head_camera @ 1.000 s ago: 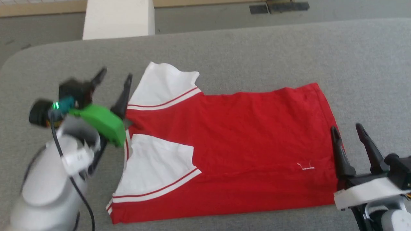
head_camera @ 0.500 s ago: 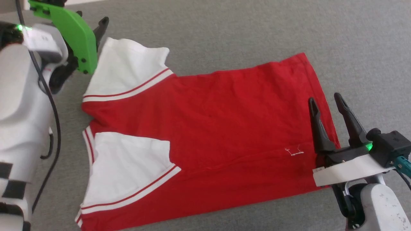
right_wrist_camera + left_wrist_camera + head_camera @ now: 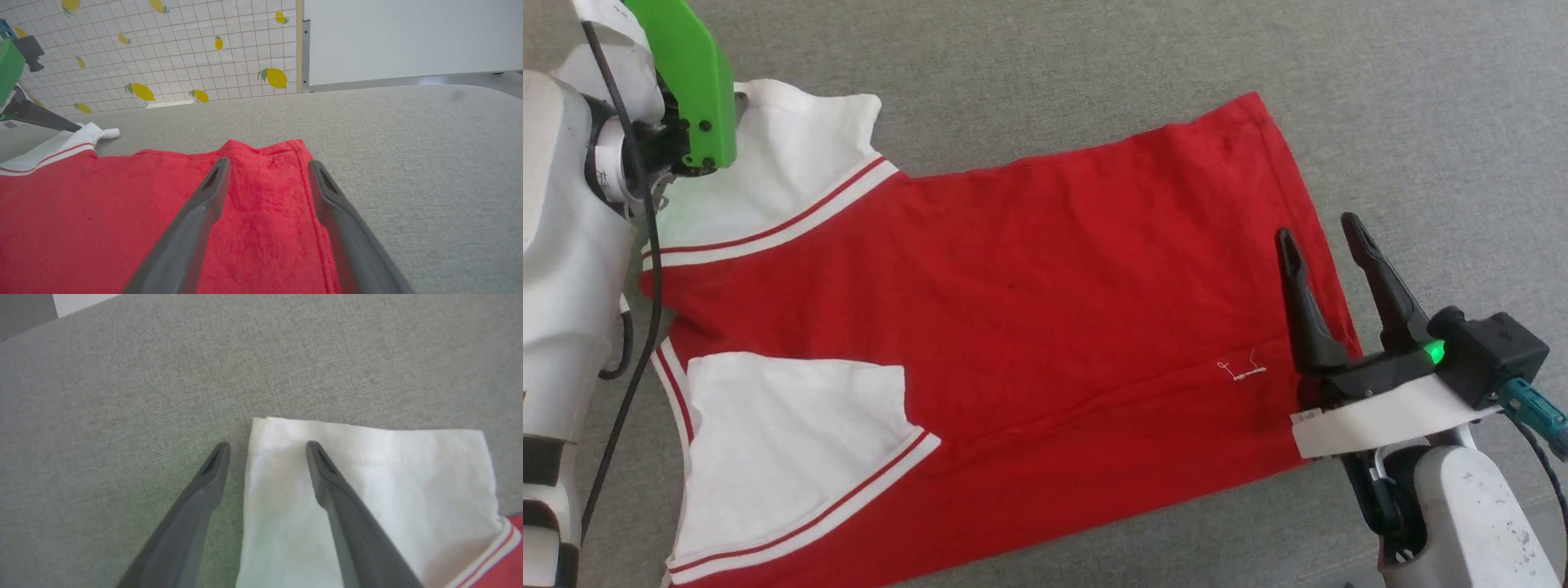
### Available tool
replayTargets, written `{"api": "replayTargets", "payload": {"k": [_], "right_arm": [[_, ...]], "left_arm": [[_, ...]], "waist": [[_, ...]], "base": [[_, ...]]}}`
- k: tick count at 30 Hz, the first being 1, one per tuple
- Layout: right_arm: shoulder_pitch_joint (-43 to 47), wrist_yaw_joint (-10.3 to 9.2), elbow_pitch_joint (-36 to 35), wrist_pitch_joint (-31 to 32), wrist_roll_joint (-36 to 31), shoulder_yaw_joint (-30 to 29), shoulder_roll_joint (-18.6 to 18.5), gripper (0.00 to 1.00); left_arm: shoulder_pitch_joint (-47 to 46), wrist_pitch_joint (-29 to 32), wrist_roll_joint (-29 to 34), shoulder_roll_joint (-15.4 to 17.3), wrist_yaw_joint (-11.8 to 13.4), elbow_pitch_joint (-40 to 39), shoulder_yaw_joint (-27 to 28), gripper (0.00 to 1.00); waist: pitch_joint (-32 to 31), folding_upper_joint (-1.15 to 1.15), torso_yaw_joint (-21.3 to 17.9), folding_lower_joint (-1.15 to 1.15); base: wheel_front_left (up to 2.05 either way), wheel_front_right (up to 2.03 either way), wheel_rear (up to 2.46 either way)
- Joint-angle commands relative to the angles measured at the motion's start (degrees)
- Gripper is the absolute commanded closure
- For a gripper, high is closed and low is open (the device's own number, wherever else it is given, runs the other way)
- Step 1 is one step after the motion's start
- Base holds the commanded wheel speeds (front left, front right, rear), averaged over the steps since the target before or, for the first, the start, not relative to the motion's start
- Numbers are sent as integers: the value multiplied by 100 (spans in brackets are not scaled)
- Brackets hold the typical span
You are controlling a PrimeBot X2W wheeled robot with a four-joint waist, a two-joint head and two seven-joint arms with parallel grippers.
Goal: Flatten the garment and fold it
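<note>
My left gripper (image 3: 267, 446) has just straddled the sleeve (image 3: 388, 477) edge, right gripper (image 3: 1319, 230) hangs over the shirt (image 3: 1045, 310) hem, both wide open, empty; pinching comes next, I judge.

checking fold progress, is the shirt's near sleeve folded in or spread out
Folded in: the near sleeve lies over the red body of the garment; the far sleeve sticks out beyond it.
</note>
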Motion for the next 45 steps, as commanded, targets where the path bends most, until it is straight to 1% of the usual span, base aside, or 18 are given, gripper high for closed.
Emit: {"api": "replayTargets", "payload": {"k": [1,2,3,6,10,14,19,22,27,30,31,32,33,35,36,37,40,45], "right_arm": [[-136,-8,15,-28,-8,37,17,0],[-179,-8,21,-13,-14,50,9,0],[-225,-8,24,2,-23,63,-4,0],[-509,-8,49,115,-64,119,-64,0],[-1137,-8,222,643,-58,-3,-44,0],[-2017,-8,791,1769,3,-321,36,0],[-3050,-8,1913,3704,-165,-838,163,0],[-3480,-8,2444,4672,-320,-1007,219,0],[-3917,-8,3001,5659,-651,-1169,259,0],[-4074,-8,3184,5907,-858,-1219,267,0],[-4141,-8,3262,5989,-921,-1243,271,13],[-4180,-8,3310,6043,-961,-1238,272,30],[-4219,-8,3365,6116,-1023,-1209,274,51],[-4263,-8,3441,6233,-1123,-1147,275,67],[-4276,-8,3455,6259,-1162,-1117,276,87],[-4284,-8,3461,6270,-1207,-1093,276,100],[-4243,-8,3424,6162,-1258,-1104,273,100],[-3837,-8,3192,5345,-1010,-1011,265,100]], "left_arm": [[61,50,-48,84,49,-65,-8,58],[88,79,-54,108,55,-121,-14,91],[103,77,-46,129,63,-170,-18,100],[172,120,-40,194,66,-293,-47,100],[250,87,-51,233,78,-422,-53,100],[313,81,-70,250,77,-506,-73,100],[342,9,-93,195,40,-541,-115,100],[338,-68,-127,122,8,-538,-126,100],[291,-147,-124,57,-73,-540,-192,100],[251,-190,-125,29,-104,-535,-211,100],[235,-222,-130,22,-125,-530,-214,100],[223,-248,-138,23,-147,-514,-212,100],[212,-273,-157,15,-176,-491,-209,100],[207,-324,-185,-11,-214,-458,-209,100],[205,-356,-187,-21,-227,-453,-212,100],[204,-401,-197,-37,-245,-449,-211,100],[220,-619,-189,-57,-298,-443,-204,100],[485,-1473,-285,-127,-318,-498,15,100]], "waist": [[27,0,-18,-1],[36,0,-20,-1],[42,0,-20,-1],[51,0,-16,-1],[39,0,6,-1],[23,0,58,-1],[9,0,175,-1],[6,0,266,-1],[38,0,395,-1],[67,0,445,-1],[79,0,464,-1],[87,0,476,-1],[95,0,489,-1],[102,0,512,-1],[107,0,522,-1],[111,0,533,-1],[83,0,560,-1],[-146,0,613,-1]], "base": [[0,0,0],[0,0,0],[0,0,0],[0,0,0],[0,0,0],[0,0,0],[0,0,0],[0,0,0],[0,0,0],[0,0,0],[0,0,0],[0,0,0],[0,0,0],[0,0,0],[0,0,0],[0,0,0],[0,0,0],[0,0,0]]}}
